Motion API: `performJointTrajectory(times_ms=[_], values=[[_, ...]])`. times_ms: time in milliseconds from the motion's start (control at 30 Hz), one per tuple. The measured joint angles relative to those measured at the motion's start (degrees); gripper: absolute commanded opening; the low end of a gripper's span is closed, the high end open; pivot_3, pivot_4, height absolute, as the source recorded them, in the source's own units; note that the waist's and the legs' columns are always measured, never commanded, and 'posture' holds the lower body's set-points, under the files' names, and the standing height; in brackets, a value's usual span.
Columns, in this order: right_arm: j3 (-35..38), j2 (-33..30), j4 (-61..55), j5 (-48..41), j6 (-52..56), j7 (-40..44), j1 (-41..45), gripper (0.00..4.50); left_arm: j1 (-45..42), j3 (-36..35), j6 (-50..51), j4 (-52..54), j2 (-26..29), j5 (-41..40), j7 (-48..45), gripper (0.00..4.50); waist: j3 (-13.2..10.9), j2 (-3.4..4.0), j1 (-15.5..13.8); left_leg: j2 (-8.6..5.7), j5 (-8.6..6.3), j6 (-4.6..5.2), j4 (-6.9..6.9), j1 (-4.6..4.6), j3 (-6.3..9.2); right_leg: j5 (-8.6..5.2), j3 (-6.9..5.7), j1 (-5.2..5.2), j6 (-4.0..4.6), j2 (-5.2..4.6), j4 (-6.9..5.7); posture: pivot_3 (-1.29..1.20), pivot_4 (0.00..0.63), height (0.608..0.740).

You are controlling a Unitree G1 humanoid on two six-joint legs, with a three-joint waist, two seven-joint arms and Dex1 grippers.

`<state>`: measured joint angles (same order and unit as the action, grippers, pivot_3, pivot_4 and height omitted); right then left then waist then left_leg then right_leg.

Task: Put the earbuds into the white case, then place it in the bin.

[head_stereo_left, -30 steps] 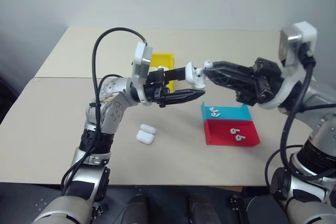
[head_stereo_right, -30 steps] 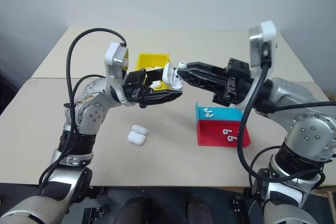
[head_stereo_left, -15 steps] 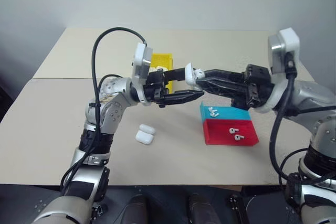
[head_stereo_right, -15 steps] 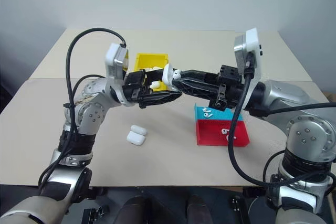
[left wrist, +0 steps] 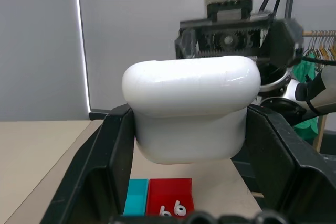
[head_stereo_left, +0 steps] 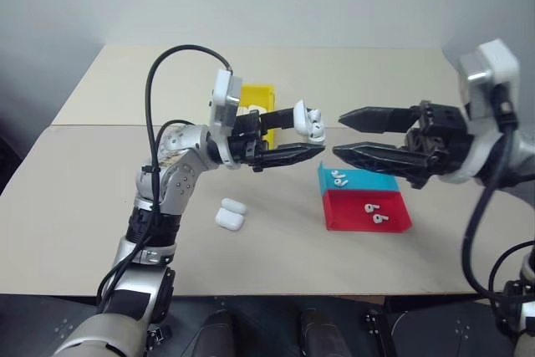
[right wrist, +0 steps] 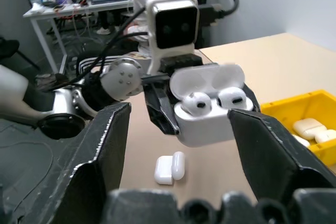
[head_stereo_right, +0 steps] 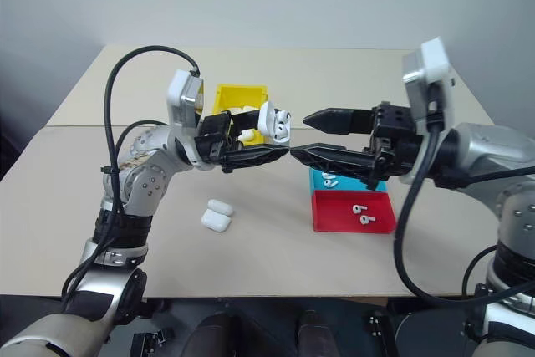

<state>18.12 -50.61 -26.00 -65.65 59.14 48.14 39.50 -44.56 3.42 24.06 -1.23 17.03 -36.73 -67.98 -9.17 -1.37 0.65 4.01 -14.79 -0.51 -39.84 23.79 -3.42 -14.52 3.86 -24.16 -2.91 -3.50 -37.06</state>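
Note:
My left gripper [head_stereo_left: 308, 133] is shut on the white case [head_stereo_left: 311, 123], held up above the table with its lid open. The right wrist view shows two earbuds [right wrist: 198, 102] seated side by side in the open case [right wrist: 207, 121]. My right gripper [head_stereo_left: 338, 134] stands open and empty just to the right of the case, apart from it, fingers pointing at it. The yellow bin [head_stereo_left: 257, 94] sits on the table behind my left gripper, with white cases [right wrist: 310, 127] inside it.
A blue tray [head_stereo_left: 372, 181] and a red tray [head_stereo_left: 368, 216] lie below my right gripper, each holding loose earbuds [head_stereo_left: 373, 211]. Another white case [head_stereo_left: 230, 215] lies open on the table under my left arm.
My right gripper, which was shut on an earbud at the case, has opened and drawn back to the right, empty. The left gripper and the case stayed put.

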Motion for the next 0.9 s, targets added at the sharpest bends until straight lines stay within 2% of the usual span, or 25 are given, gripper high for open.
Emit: performJointTrajectory(times_ms=[133, 267, 567, 767, 900], values=[[-5.90, -3.79, 5.02, 7.43, -3.86, 3.82, 8.46, 1.43, -0.14, 2.24, -1.99, -3.12, -1.14, 3.85, 0.44, 2.82, 0.00, 0.00, 0.16, 0.00, 0.00, 0.01, 0.03, -0.02, -0.02, 0.00, 0.02, -0.03, 0.00, 0.03, 0.00, 0.00, 0.150, 0.740], [-17.64, -4.84, 11.26, 18.35, -10.29, 12.22, 18.51, 0.05, -0.74, 3.96, -4.04, -6.01, -3.70, 6.68, 1.61, 2.82, 0.00, 0.01, 0.15, 0.01, -0.01, 0.04, 0.04, 0.03, -0.05, 0.00, 0.05, -0.09, 0.00, 0.02, 0.05, 0.00, 0.150, 0.740], [-37.30, -2.71, 18.92, 39.78, -23.02, 26.87, 29.25, 0.02, -1.58, 5.27, -5.03, -6.41, -6.43, 8.44, 3.32, 2.82, 0.00, 0.02, 0.01, 0.01, -0.04, 0.09, 0.02, 0.12, -0.06, 0.00, 0.03, -0.14, 0.00, 0.00, 0.09, 0.00, 0.150, 0.740], [-39.22, -2.63, 20.83, 45.40, -28.76, 33.04, 29.94, 0.02, -0.06, 6.06, -4.95, -6.40, -5.69, 8.80, 3.55, 2.82, -0.01, 0.03, -0.16, 0.01, -0.04, 0.09, 0.01, 0.13, -0.07, 0.00, 0.03, -0.15, 0.00, 0.00, 0.07, 0.00, 0.150, 0.740], [-36.76, -5.66, 20.60, 45.39, -29.18, 36.24, 27.50, 0.02, 0.27, 5.08, -4.79, -5.73, -4.63, 8.73, 4.95, 2.82, -0.02, 0.04, -0.56, 0.01, -0.04, 0.09, 0.01, 0.12, -0.08, 0.00, 0.03, -0.15, 0.00, -0.01, 0.07, 0.00, 0.150, 0.740]])
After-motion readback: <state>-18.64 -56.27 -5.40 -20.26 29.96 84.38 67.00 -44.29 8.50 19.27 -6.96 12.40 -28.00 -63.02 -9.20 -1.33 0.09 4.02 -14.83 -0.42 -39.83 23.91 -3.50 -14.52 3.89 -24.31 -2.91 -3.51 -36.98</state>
